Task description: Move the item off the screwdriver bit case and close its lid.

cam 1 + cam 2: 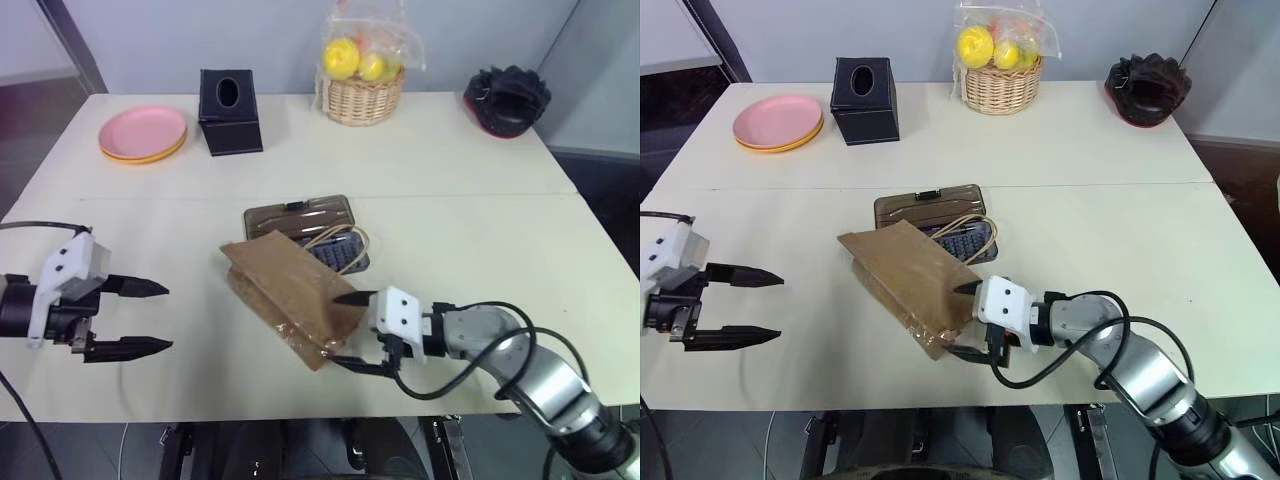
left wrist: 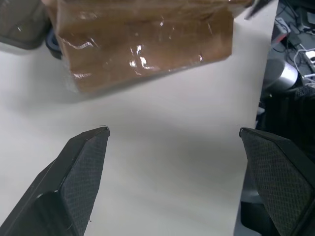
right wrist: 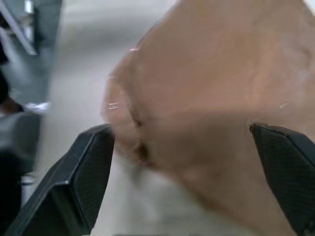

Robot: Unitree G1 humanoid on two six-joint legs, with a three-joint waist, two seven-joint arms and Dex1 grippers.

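Across the middle of the surface [image 1: 480,180] lies the paper bag [image 1: 290,290], covering most of the screwdriver bit case [image 1: 335,250] beside its opened lid [image 1: 300,215]. It looks light, thin and floppy, with a glossy skin; pinching its near corner seems best. Right hand [image 1: 347,330] straddles that corner, fingers apart; left hand [image 1: 150,318] waits apart, unladen.

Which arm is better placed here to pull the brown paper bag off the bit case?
Right. The right gripper has its open fingers straddling the near corner of the creased brown kraft paper bag, which covers the dark grey plastic bit case. The left gripper, also open, hangs well aside over bare table.
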